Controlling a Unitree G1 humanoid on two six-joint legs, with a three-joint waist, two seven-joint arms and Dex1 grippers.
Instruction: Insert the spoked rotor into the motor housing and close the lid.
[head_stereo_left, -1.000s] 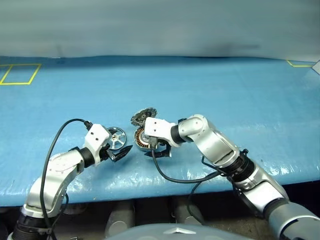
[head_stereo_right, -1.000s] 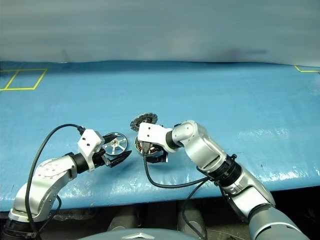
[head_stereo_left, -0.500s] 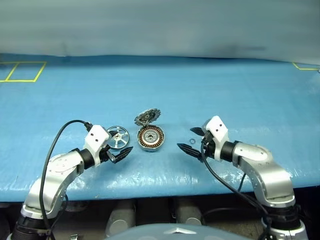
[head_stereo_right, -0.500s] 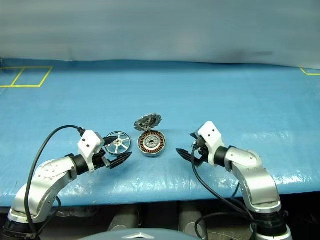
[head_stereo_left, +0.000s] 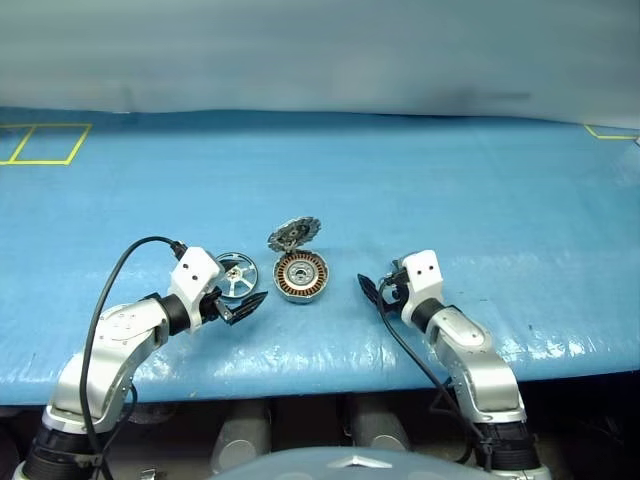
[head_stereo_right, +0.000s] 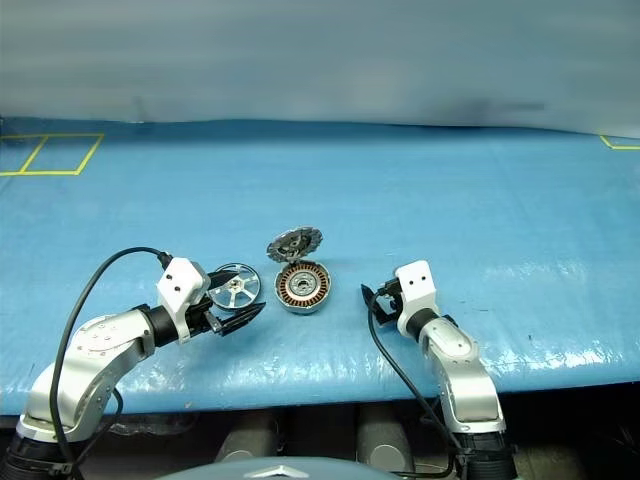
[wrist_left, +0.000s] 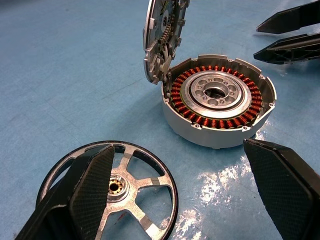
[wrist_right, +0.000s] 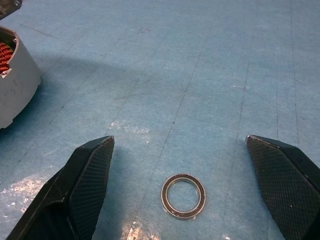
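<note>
Since a second ago the right gripper (head_stereo_left: 378, 290) has pulled away from the motor housing (head_stereo_left: 301, 276) and swung out to the robot's right, leaving the housing uncovered on the blue worktop (head_stereo_left: 480, 200). That housing sits open, its ring of copper windings showing, with the lid (head_stereo_left: 293, 234) standing up on its hinge at the far edge. Just to its left the spoked rotor (head_stereo_left: 235, 275) lies flat on the worktop, apart from the housing. At the rotor's near side hangs the left gripper (head_stereo_left: 240, 303), fingers (wrist_left: 95, 185) spread wide and holding nothing. On the housing's other side the right gripper's fingers are likewise spread and empty, with a small dark ring (wrist_right: 183, 196) lying on the worktop between them.
</note>
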